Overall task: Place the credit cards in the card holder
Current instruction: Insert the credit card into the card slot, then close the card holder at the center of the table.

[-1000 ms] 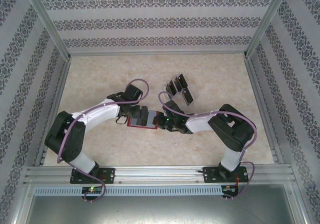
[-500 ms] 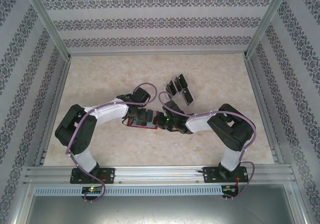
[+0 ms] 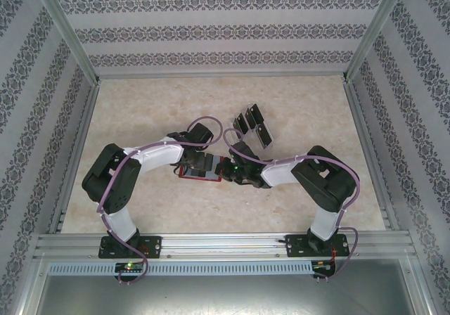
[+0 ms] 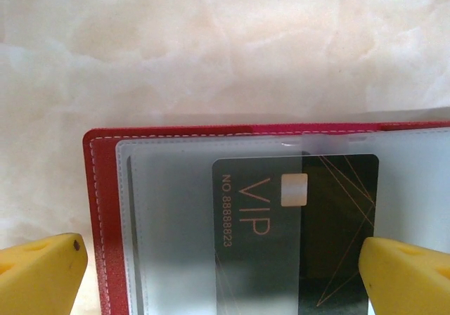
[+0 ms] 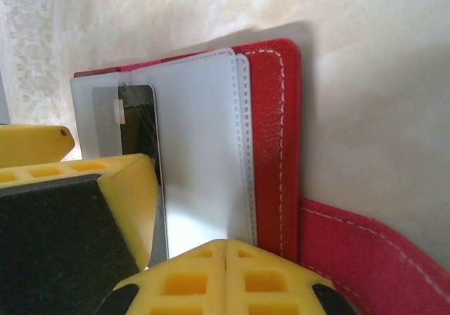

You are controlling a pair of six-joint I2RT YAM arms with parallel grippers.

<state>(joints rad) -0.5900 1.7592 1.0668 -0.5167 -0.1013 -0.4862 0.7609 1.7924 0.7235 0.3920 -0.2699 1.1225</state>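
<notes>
The red card holder (image 4: 103, 209) lies open on the table, grey pockets up. A black credit card (image 4: 281, 230) marked VIP sits partly under a translucent pocket, its right part uncovered. My left gripper (image 4: 221, 278) hangs open just above it, one yellow finger (image 4: 42, 273) on either side of the card. My right gripper (image 5: 225, 276) is shut, its tips resting on the grey pocket (image 5: 200, 153) near the holder's red edge (image 5: 278, 139). From above, both grippers, left (image 3: 202, 162) and right (image 3: 226, 169), meet over the card holder (image 3: 191, 175).
More black cards stand in a clear tiered rack (image 3: 252, 126) just behind the right gripper. The holder's red snap tab (image 5: 365, 259) lies flat to the right. Metal frame rails (image 3: 211, 241) and patterned walls border the marble table (image 3: 140, 104).
The left arm has lowered its open gripper closer to the card holder. The right arm and the holder have stayed put.
</notes>
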